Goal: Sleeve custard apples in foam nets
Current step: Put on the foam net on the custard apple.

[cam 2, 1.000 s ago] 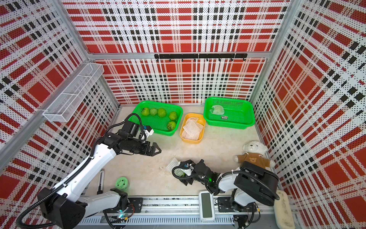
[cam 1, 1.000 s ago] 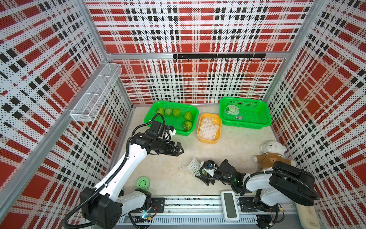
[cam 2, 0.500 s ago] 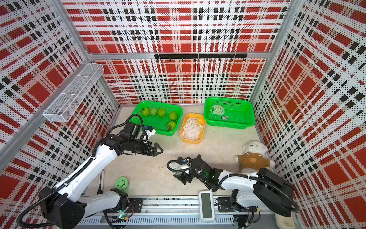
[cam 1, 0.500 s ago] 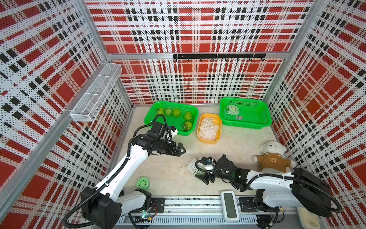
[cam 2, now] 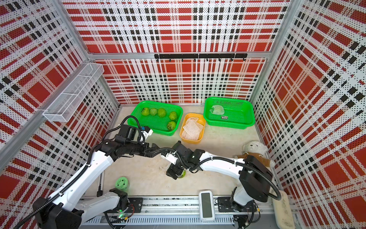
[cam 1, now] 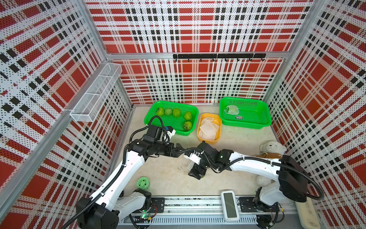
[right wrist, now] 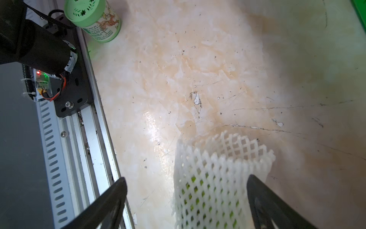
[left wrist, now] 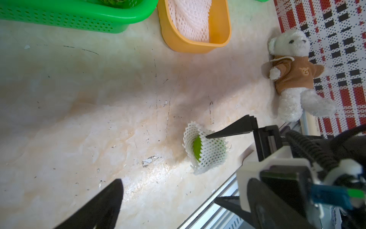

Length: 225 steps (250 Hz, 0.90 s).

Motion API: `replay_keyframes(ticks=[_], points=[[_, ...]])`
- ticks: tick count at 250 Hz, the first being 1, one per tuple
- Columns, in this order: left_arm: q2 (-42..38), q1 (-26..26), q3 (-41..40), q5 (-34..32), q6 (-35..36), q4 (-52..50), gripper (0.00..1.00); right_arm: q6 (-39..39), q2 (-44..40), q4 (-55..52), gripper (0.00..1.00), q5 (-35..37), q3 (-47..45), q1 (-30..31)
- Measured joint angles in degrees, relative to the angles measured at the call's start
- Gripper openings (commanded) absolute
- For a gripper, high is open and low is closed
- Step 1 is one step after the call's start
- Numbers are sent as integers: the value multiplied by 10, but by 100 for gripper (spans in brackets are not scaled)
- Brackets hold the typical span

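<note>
Right hand [right wrist: 187, 177] spread wide astride net [left wrist: 212, 152], apple [left wrist: 197, 148] inside, toward desk [left wrist: 99, 99] front edge: sleeving looks done, nothing gripped. Left hand [cam 1: 177, 147] released, empty, hovers mid-desk, clear of partner.

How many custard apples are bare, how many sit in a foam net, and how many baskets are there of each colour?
Bare custard apples: 5
Netted custard apples: 2
Green baskets: 2
Yellow baskets: 1
Total: 7 fruits, 3 baskets
</note>
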Motion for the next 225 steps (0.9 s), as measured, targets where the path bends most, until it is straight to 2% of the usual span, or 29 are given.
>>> replay_keyframes(ticks=[71,154,225], points=[[-7,12,-27,-9,-11,20,99,10,48,-83,99,1,59,-12],[-7,12,-33,0,-18,37,99,24,47,-90,100,23,57,-18],[-17,17,-33,-2,-24,38,99,22,57,-78,100,5,57,-35]])
